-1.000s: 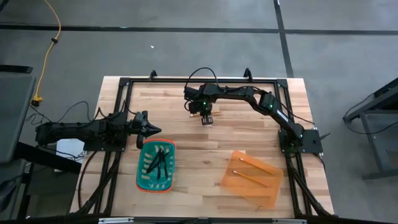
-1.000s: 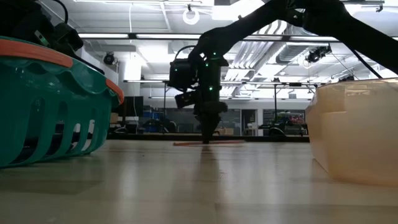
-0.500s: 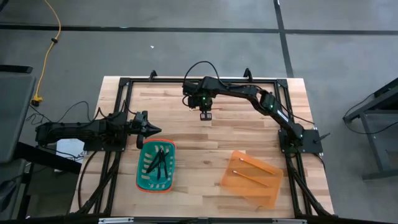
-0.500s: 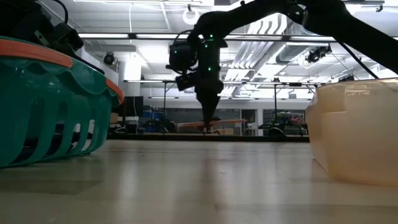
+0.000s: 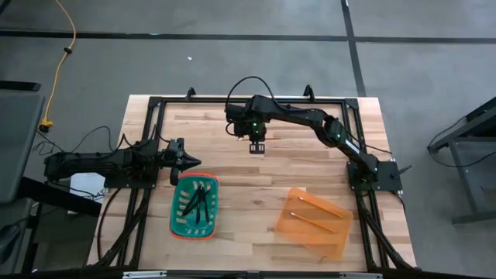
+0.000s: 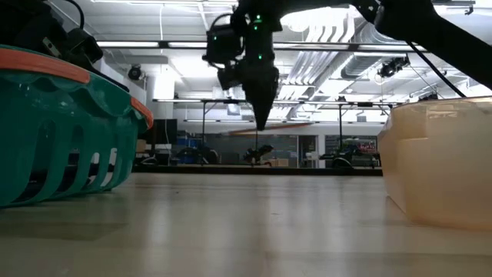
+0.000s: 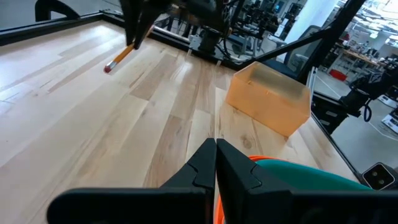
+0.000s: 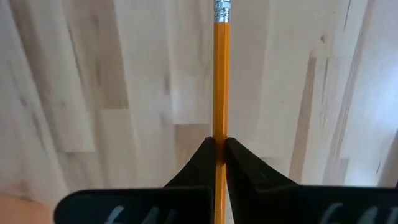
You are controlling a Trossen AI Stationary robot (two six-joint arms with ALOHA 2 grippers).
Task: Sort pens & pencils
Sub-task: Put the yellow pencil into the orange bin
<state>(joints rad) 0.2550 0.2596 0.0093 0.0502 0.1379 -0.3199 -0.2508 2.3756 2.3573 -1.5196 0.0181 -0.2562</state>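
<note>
My right gripper [image 5: 256, 144] hangs over the far middle of the table, fingers pointing down [image 6: 260, 123], shut on one orange-yellow pencil [image 8: 221, 74]. Two more pencils [image 5: 313, 217] lie flat in the orange tray [image 5: 338, 236] at the near right. The dark pens [image 5: 198, 203] lie in the teal basket [image 5: 177, 225]. My left gripper [image 5: 190, 161] waits shut near the table's left edge, just beyond the basket's far rim. My right gripper pinches the pencil's shaft [image 8: 221, 127] between its two fingers, coming from above and lying across it. The pencil is lifted clear of the table, nearly level [image 6: 288, 127]. Its eraser end [image 7: 109, 66] sticks out to one side of the fingers.
The basket's wall [image 6: 69, 131] fills the low view's left and the tray's wall [image 6: 438, 161] its right, with bare wood between them. A black frame [image 5: 256, 99] runs along the table's edges. The left wrist view shows the tray [image 7: 268, 98] and the basket's rim [image 7: 292, 169].
My right gripper has risen straight up from the table, staying shut on the pencil. The pencil lay on the wood a second ago and now hangs clear, nearly level, well above it.
</note>
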